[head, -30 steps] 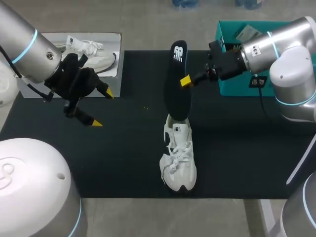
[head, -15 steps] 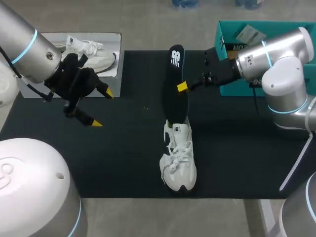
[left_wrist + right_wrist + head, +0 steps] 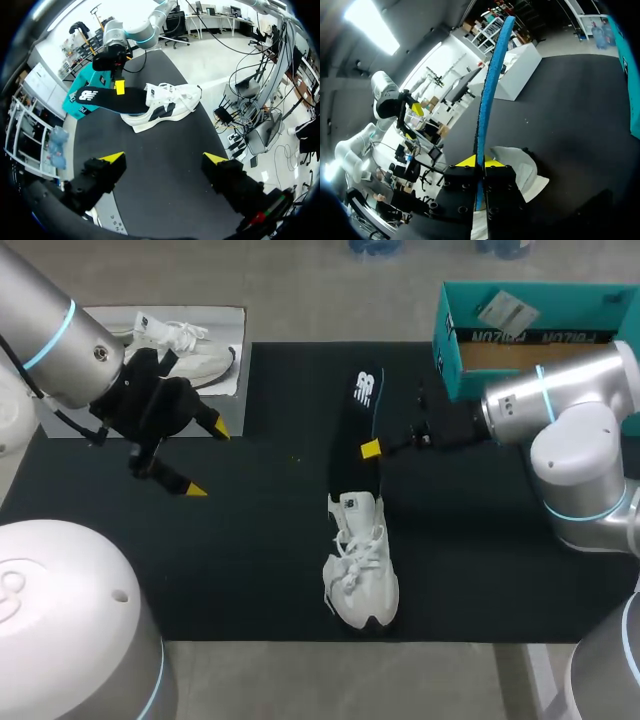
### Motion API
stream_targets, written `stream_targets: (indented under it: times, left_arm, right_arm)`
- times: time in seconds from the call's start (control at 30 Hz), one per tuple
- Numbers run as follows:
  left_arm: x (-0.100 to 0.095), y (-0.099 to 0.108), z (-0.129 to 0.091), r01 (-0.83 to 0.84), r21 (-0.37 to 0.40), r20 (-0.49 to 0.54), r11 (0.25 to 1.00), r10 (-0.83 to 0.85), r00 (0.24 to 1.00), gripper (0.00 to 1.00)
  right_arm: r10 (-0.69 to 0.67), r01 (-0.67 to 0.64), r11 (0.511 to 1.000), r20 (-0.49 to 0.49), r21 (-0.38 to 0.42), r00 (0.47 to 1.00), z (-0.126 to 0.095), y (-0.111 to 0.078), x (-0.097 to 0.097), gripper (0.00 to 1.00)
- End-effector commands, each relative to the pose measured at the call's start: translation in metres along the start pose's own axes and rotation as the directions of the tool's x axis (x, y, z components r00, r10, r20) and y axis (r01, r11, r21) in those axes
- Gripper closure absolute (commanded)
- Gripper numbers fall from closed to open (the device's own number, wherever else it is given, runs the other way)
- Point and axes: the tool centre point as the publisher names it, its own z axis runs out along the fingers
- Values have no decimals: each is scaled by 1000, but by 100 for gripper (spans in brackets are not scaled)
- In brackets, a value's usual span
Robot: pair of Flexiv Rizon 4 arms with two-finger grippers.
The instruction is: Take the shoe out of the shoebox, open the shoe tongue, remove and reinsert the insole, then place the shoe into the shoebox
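A white shoe (image 3: 361, 560) lies on the black mat (image 3: 250, 540), toe toward the table's front edge. My right gripper (image 3: 372, 449) is shut on the black insole (image 3: 356, 430), whose lower end rests in the shoe's heel opening while its far end points toward the back. From the right wrist the insole (image 3: 490, 90) shows edge-on as a blue strip pinched between the fingers, the shoe (image 3: 520, 167) just below. My left gripper (image 3: 203, 458) hangs open and empty over the mat's left part. In the left wrist view the shoe (image 3: 160, 102) and insole (image 3: 112, 97) lie well ahead of the left gripper (image 3: 165, 159).
The teal shoebox (image 3: 530, 325) stands open at the back right, behind my right arm. A grey-white box with another white shoe in it lies at the back left. Bare mat stretches to either side of the shoe.
My right arm has come down and toward the front with the insole, tipping it from steeply raised to lower and flatter, its end staying at the shoe's heel. The left arm has kept still.
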Motion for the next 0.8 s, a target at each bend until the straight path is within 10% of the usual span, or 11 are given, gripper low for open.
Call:
stream_targets:
  times: [0.03, 0.8]
  left_arm:
    - [0, 0, 0, 0, -4, -1, 1000, 0, 1000, 0]
    - [0, 0, 0, 0, -4, -1, 1000, 0, 1000, 0]
  right_arm:
    - [1, -1, 1000, 18, -20, 1000, -2, -8, 9, 100]
    - [142, -143, 984, 18, 102, 990, 39, -62, 4, 100]
